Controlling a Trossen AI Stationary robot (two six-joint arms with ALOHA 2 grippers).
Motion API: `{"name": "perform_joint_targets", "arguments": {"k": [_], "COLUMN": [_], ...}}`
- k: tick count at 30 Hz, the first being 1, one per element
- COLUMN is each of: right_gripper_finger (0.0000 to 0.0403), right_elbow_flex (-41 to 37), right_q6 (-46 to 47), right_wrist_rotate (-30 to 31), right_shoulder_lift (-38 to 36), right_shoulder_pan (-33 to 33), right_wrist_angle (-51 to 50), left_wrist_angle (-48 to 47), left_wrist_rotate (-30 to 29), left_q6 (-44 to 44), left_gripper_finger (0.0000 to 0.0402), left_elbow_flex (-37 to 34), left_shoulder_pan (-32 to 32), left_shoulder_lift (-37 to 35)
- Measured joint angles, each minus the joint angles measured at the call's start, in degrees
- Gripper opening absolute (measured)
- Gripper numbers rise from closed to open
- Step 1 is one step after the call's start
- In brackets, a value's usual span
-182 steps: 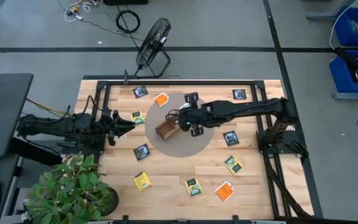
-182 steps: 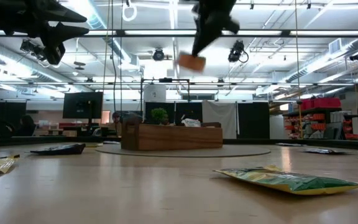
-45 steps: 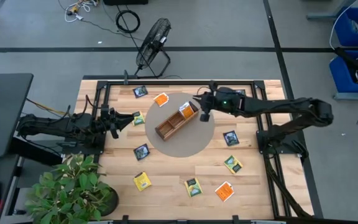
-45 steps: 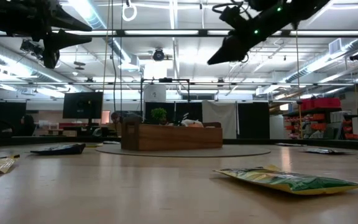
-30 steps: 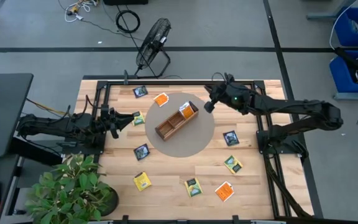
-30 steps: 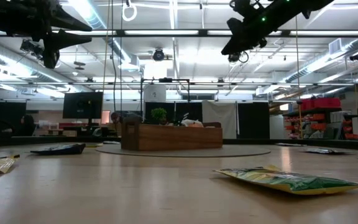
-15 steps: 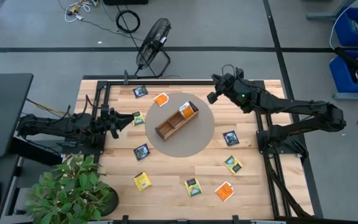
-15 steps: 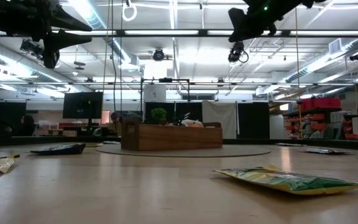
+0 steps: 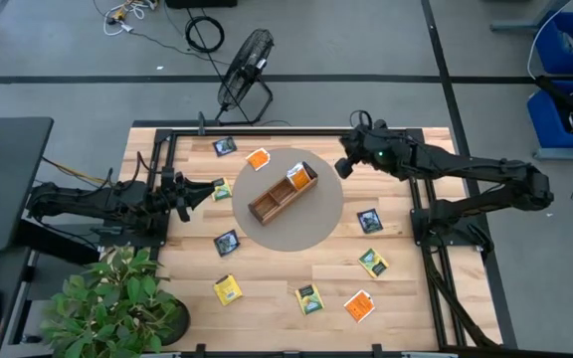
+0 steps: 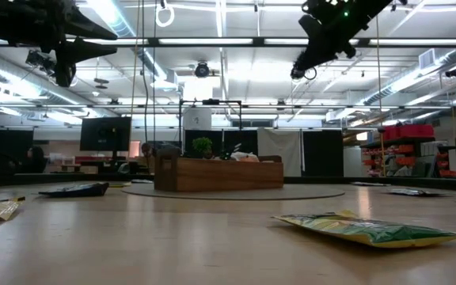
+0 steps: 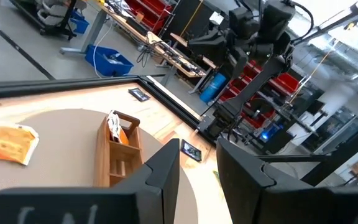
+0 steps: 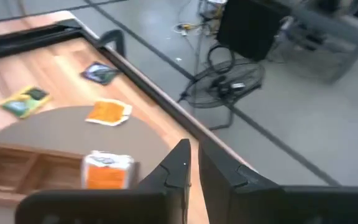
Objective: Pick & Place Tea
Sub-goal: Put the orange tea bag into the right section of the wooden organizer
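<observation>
A brown wooden tray (image 9: 280, 195) lies on a round grey mat (image 9: 311, 227). One orange-and-white tea packet (image 9: 297, 177) stands in its end compartment, also seen in the right wrist view (image 12: 107, 169). Several more packets lie flat on the table, among them orange (image 9: 258, 158), navy (image 9: 227, 241), yellow (image 9: 228, 288) and green (image 9: 373, 263). My right gripper (image 9: 344, 165) hangs shut and empty in the air past the mat's far right rim. My left gripper (image 9: 203, 193) waits mostly shut at the table's left, beside a yellow-green packet (image 9: 220, 188).
A black frame (image 9: 296, 130) runs along the table's far edge and sides. A potted plant (image 9: 117, 303) stands at the near left corner. A floor fan (image 9: 244, 60) sits beyond the far edge. Bare wood lies between the scattered packets on the near half.
My right gripper has drawn away from the tray, moving toward the table's far right and rising. The orange-and-white packet stays standing in the tray's end compartment. The left arm has kept still.
</observation>
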Motion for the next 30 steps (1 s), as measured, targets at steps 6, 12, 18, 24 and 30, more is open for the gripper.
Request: {"name": "perform_joint_targets", "arguments": {"k": [6,12,18,24,30], "right_gripper_finger": [0.0039,0.0039,0.0039,0.0039,0.0039], "right_elbow_flex": [-0.04,-0.04,-0.04,-1.27,-6.80], "right_q6": [9.09,15.03,15.17,16.75,24.73], "right_wrist_rotate": [-10.18,-19.88,-21.25,-21.36,-20.65], "right_shoulder_lift": [0.41,0.59,0.44,0.37,0.37], "right_shoulder_pan": [-1.28,0.01,3.50,8.60,14.95], "right_wrist_angle": [1.62,1.41,2.91,7.18,11.99], "left_wrist_angle": [0.00,-0.21,-0.50,-0.06,0.35], "left_wrist_rotate": [0.67,2.86,4.53,5.29,11.46], "left_q6": [-0.19,-1.31,-0.30,-3.98,-7.89], "left_gripper_finger": [0.0110,0.0110,0.0110,0.0110,0.0111], "left_elbow_flex": [0.00,0.00,0.00,0.00,1.75], "left_shoulder_pan": [0.05,0.05,0.05,0.23,4.75], "left_shoulder_lift": [0.00,0.01,0.01,3.70,10.37]}}
